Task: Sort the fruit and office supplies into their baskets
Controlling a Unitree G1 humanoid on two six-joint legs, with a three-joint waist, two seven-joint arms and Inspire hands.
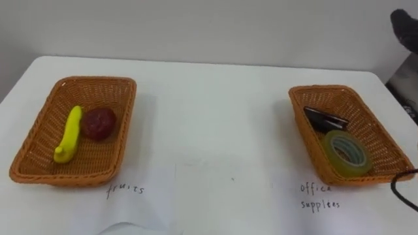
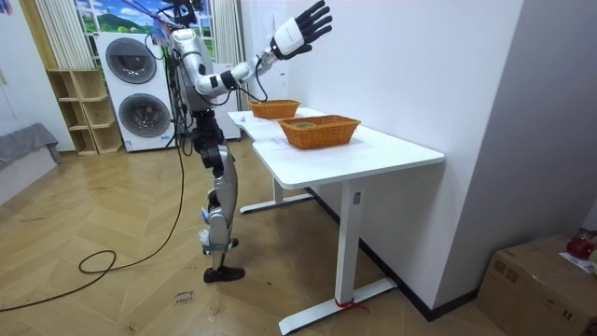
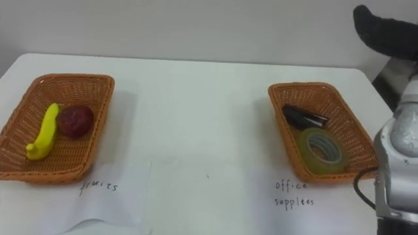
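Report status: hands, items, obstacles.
Right hand raised, open. Banana, red fruit in fruit basket. Tape roll, black item in office basket. Paper labels in front.

Right hand (image 3: 386, 31) cut off by the upper right edge; dark item (image 3: 302, 117) has its near end covered by the tape roll (image 3: 320, 149); contents of near basket (image 2: 320, 132) and far basket (image 2: 273, 109) too small to identify in room view.

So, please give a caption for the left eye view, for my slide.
Banana and red fruit in left basket; tape roll and dark object in right basket.
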